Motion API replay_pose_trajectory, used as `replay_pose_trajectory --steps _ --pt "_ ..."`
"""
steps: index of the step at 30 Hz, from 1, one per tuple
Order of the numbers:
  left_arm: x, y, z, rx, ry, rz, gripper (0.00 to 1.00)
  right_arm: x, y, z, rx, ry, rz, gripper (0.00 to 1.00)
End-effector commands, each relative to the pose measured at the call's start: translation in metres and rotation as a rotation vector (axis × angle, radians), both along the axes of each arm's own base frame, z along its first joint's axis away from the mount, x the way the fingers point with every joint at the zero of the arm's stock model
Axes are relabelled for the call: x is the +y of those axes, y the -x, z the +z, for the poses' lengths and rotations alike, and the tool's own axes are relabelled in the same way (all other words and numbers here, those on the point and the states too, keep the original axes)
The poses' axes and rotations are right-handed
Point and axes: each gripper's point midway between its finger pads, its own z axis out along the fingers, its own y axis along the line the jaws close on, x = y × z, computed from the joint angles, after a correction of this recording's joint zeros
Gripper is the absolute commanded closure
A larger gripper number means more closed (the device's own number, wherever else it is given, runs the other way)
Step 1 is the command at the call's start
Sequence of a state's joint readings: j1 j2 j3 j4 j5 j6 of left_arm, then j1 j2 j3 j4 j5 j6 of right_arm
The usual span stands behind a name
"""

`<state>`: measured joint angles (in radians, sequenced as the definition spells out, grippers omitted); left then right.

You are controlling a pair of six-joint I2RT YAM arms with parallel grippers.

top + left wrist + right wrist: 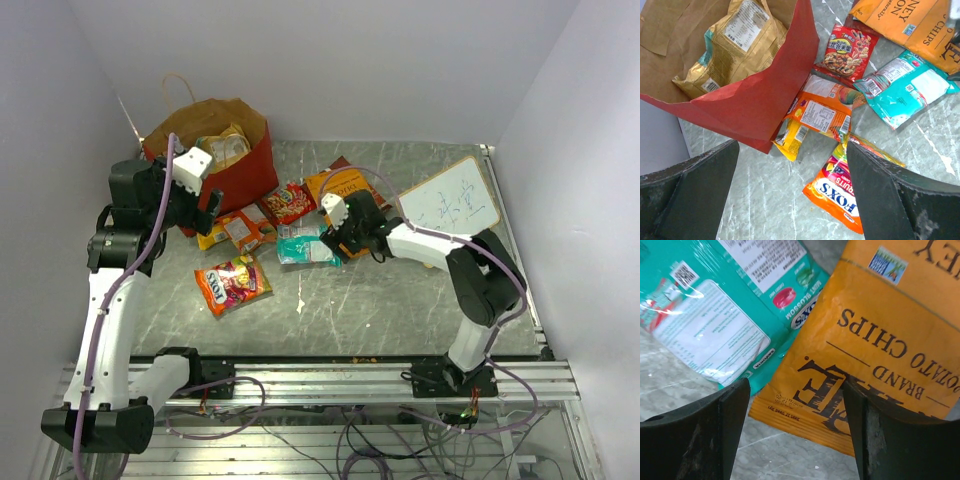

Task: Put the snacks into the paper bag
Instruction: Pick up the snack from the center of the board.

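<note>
Pickup is being prepared on the right. The right gripper [795, 385] is being held released, jaws spread and grasping nothing, low over the near corner of the chips bag [880, 340], which is touching the teal packet [715, 315]. The left gripper [791, 147] is likewise being held released and empty, just beside the red wall of the bag [240, 170] at the far left. One gold packet [735, 45] is already being held inside the bag; the red [290, 202], orange-yellow [243, 228] and multicolour [232, 285] packets are being left on the table [400, 300] between the arms.

By judgement, a short descent is being called for, with the jaws being closed on the chips corner alone, so that the teal packet is not being caught too.

Work is being done on a grey marbled top, scuffed with pale streaks. It is being enclosed by plain pale walls [350, 60], and a scribbled board [450, 195] is lying at the far right.
</note>
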<state>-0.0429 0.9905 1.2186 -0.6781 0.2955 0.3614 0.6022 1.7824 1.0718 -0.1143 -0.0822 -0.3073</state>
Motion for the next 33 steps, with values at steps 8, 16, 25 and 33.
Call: replay_pose_trajectory --steps 8,16,25,33 --pt "-0.017 0.004 -0.004 0.0 0.05 -0.083 0.0 -0.017 -0.009 -0.028 -0.054 0.18 -0.125 0.35" --pt "-0.025 0.01 -0.014 0.009 0.065 -0.133 0.02 -0.017 -0.002 -0.032 -0.025 0.171 -0.116 0.65" --pt "-0.049 0.016 -0.032 0.074 0.03 -0.274 0.07 -0.009 0.002 0.005 -0.044 0.088 -0.077 1.0" --pt "-0.082 0.018 -0.035 0.08 -0.012 -0.485 0.12 -0.009 0.01 0.076 -0.062 -0.054 0.056 1.0"
